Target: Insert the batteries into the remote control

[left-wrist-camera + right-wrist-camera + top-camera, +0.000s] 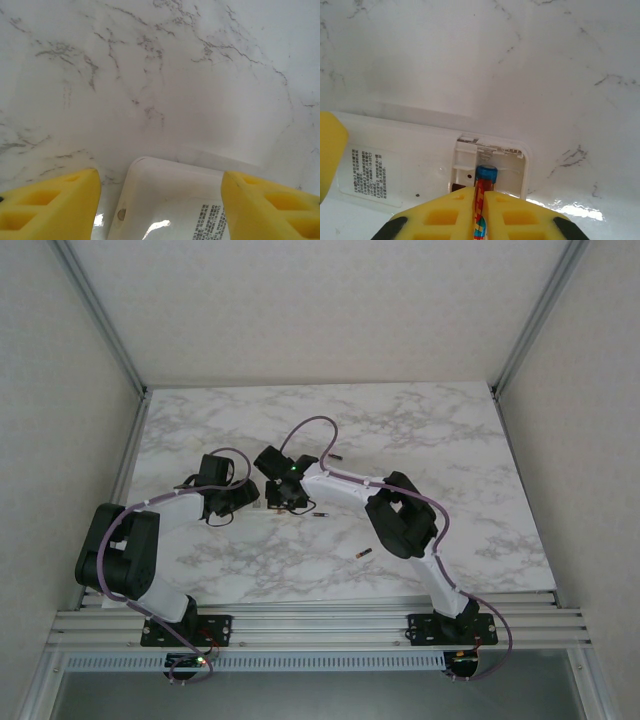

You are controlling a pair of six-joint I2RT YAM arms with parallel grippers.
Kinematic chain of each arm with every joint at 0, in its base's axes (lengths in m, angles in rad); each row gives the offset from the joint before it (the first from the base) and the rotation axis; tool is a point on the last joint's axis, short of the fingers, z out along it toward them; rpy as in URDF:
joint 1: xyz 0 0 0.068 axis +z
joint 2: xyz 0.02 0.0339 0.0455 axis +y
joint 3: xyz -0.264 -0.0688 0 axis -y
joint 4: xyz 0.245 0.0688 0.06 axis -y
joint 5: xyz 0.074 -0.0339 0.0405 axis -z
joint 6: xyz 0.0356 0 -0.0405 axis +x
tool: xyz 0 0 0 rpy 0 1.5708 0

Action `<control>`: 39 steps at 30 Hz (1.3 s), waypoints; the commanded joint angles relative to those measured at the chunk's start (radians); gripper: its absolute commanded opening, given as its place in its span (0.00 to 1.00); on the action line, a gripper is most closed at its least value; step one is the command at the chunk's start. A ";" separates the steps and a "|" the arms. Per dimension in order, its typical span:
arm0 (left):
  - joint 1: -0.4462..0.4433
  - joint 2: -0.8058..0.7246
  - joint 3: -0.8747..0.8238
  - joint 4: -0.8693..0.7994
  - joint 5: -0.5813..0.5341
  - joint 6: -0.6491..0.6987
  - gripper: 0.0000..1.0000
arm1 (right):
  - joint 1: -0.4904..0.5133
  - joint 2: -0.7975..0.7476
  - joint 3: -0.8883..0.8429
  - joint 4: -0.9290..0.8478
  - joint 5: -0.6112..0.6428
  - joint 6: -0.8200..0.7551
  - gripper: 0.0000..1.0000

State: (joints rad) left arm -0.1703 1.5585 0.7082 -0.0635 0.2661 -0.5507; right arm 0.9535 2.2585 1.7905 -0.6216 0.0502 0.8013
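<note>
The white remote control (405,150) lies back-up on the marble table, its battery compartment (507,167) open with a spring at the far end. My right gripper (480,200) is shut on a red-patterned battery (485,175), whose blue tip sits inside the compartment just short of the spring. My left gripper (160,200) straddles the other end of the remote control (170,200), with one yellow finger (50,205) beyond its short edge and the other over its back. In the top view the two grippers (250,498) (290,496) meet at mid-table. Three loose batteries (321,514) (362,555) lie to the right.
The marble table (450,440) is bounded by a metal frame and pale walls on the left, right and back. A printed label (367,175) is on the remote's back. The right arm's purple cable (310,430) loops above the grippers.
</note>
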 commanded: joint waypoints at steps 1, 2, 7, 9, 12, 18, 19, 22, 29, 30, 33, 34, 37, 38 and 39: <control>-0.001 -0.006 -0.007 -0.011 0.007 0.004 0.64 | 0.011 0.091 0.040 0.029 0.041 -0.023 0.12; 0.000 -0.007 -0.007 -0.011 0.006 0.004 0.64 | 0.009 0.087 0.057 0.020 0.042 -0.029 0.13; -0.001 -0.010 -0.007 -0.013 0.004 0.003 0.64 | 0.010 0.048 0.129 -0.034 0.063 -0.055 0.15; 0.000 -0.013 -0.007 -0.013 0.004 0.001 0.64 | 0.011 0.019 0.130 -0.041 0.062 -0.055 0.16; 0.000 -0.018 -0.008 -0.014 0.004 0.001 0.65 | 0.011 -0.026 0.107 -0.038 0.062 -0.051 0.16; -0.001 -0.021 -0.010 -0.013 0.004 -0.002 0.65 | 0.016 -0.123 -0.011 -0.025 0.053 0.046 0.17; 0.000 -0.022 -0.010 -0.013 0.003 -0.002 0.64 | 0.016 -0.134 -0.032 -0.019 0.037 0.064 0.18; 0.000 -0.020 -0.012 -0.009 0.005 -0.004 0.64 | 0.018 -0.153 -0.088 0.012 -0.010 0.106 0.22; -0.002 -0.014 -0.012 -0.012 0.005 -0.003 0.65 | 0.021 -0.122 -0.101 0.033 -0.023 0.102 0.22; -0.001 -0.015 -0.012 -0.011 0.004 -0.003 0.65 | 0.021 -0.113 -0.097 0.035 -0.024 0.098 0.22; -0.002 -0.017 -0.012 -0.010 0.004 -0.004 0.64 | 0.021 -0.097 -0.091 0.039 -0.028 0.093 0.21; -0.001 -0.016 -0.012 -0.010 0.004 -0.004 0.64 | 0.020 -0.090 -0.089 0.040 -0.032 0.094 0.21; -0.002 -0.012 -0.010 -0.011 0.004 -0.004 0.64 | 0.021 -0.073 -0.083 0.033 -0.033 0.094 0.21; -0.002 -0.011 -0.010 -0.011 0.004 -0.003 0.64 | 0.021 -0.069 -0.084 0.033 -0.032 0.093 0.21; -0.002 -0.012 -0.010 -0.010 0.005 -0.003 0.64 | 0.022 -0.067 -0.086 0.032 -0.031 0.093 0.21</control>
State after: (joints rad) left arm -0.1703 1.5581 0.7082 -0.0635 0.2661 -0.5510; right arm 0.9649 2.1612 1.6901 -0.5819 0.0227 0.8864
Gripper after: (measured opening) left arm 0.644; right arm 0.208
